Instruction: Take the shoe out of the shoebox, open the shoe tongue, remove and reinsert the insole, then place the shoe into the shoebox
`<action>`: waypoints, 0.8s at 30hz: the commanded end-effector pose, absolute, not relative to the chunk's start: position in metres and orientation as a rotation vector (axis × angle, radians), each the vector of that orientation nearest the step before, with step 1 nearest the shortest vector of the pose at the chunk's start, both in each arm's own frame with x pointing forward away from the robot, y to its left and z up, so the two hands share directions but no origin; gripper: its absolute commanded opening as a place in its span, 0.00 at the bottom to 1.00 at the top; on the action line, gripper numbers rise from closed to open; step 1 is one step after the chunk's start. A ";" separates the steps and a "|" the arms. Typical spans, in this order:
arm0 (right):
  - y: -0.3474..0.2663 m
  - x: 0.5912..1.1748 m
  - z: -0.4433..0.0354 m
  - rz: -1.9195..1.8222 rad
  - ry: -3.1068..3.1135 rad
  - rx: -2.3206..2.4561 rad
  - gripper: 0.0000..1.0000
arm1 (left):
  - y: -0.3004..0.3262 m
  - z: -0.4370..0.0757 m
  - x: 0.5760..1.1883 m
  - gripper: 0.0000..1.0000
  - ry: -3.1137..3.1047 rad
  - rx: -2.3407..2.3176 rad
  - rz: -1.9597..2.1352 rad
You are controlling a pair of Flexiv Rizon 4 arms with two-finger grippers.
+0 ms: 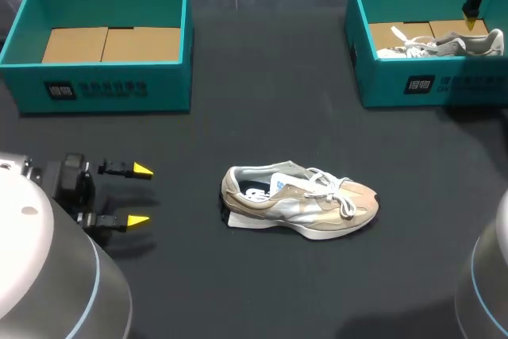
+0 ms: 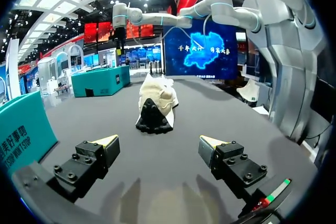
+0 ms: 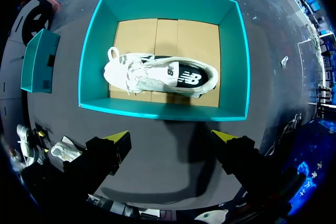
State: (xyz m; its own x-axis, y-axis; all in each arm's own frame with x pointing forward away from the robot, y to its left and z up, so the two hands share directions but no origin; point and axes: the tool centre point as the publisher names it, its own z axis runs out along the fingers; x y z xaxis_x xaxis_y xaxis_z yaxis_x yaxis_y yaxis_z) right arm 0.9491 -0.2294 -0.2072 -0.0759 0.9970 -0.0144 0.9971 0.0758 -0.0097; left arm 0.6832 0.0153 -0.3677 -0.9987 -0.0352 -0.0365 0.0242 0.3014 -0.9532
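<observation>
1. Tan shoe (image 1: 300, 202) stands on its sole on the black table (image 1: 238, 291), centre of the head view, just below mid-frame. Long axis runs approx. left-right; toe to frame right, heel to frame left. White laces lie loose over the front, and sth. white and blue shows in the opening.
2. In the left wrist view the tan shoe (image 2: 155, 106) lies ahead of the gripper, well apart from it, with its dark heel toward the fingers.
3. Left gripper (image 1: 140, 194) is at lower left of the head view, low over the table, pointing toward frame right. Its fingers are spread apart w/ nothing between them; same in its own view (image 2: 160, 142).
4. Bare table lies between the left gripper and the heel.
5. Left box (image 1: 103, 89), teal, upper left: only a cardboard floor (image 1: 111, 44) inside.
6. Right box (image 1: 381, 89), teal, upper right: holds a white shoe (image 1: 440, 44), long axis approx. left-right, laces toward frame left.
7. Right gripper (image 1: 471, 23) hangs above the right box, upper right corner. In its own view the fingers (image 3: 170, 142) stand wide apart, holding nothing, and the right box (image 3: 89, 77) w/ the white shoe (image 3: 157, 75) lies ahead of them.
</observation>
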 end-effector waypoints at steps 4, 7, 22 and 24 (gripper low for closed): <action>-0.229 0.948 -0.207 -0.027 2.299 2.132 1.00 | 0.009 -0.378 0.693 1.00 2.485 0.022 -1.867; -0.229 0.948 -0.207 -0.027 2.299 2.132 1.00 | 0.003 -0.377 0.691 1.00 2.481 0.027 -1.871; -0.229 0.948 -0.207 -0.027 2.299 2.132 1.00 | -0.029 -0.376 0.689 1.00 2.478 0.054 -1.901; -0.229 0.948 -0.207 -0.027 2.299 2.132 1.00 | -0.034 -0.376 0.689 1.00 2.476 0.047 -1.909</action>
